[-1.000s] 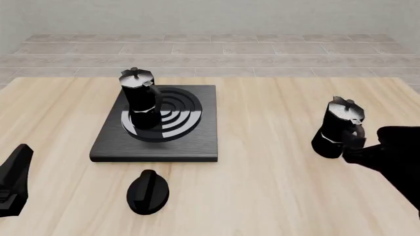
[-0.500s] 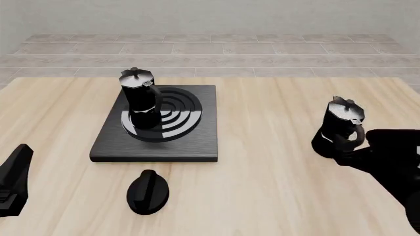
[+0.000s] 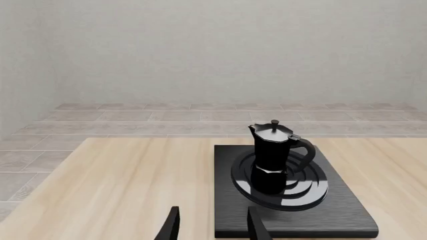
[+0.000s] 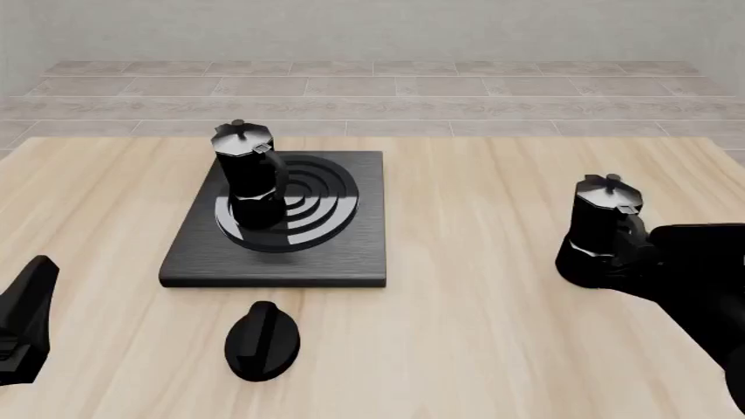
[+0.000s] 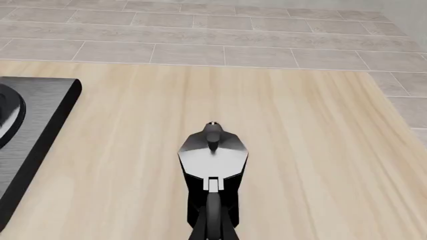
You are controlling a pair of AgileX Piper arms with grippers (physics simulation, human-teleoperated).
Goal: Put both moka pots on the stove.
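One moka pot (image 4: 250,177) stands on the burner of the stove (image 4: 349,253), left of its middle; it also shows in the left wrist view (image 3: 273,157) on the stove (image 3: 340,210). The second moka pot (image 4: 599,229) stands on the table at the right, handle toward me. My right gripper (image 4: 634,253) is at that handle. In the right wrist view the pot (image 5: 213,160) is centred, and the fingers sit close on either side of its handle (image 5: 213,220). My left gripper (image 4: 26,319) is open and empty at the lower left, well short of the stove, with its fingertips (image 3: 172,225) apart.
A low round black knob (image 4: 262,340) with a ridge lies on the table in front of the stove. The wooden table (image 4: 466,332) ends at a tiled floor behind. A corner of the stove (image 5: 40,125) shows in the right wrist view.
My right gripper has moved forward onto the right pot's handle, and that pot has shifted slightly and stands straighter. The left arm and the pot on the stove have not moved.
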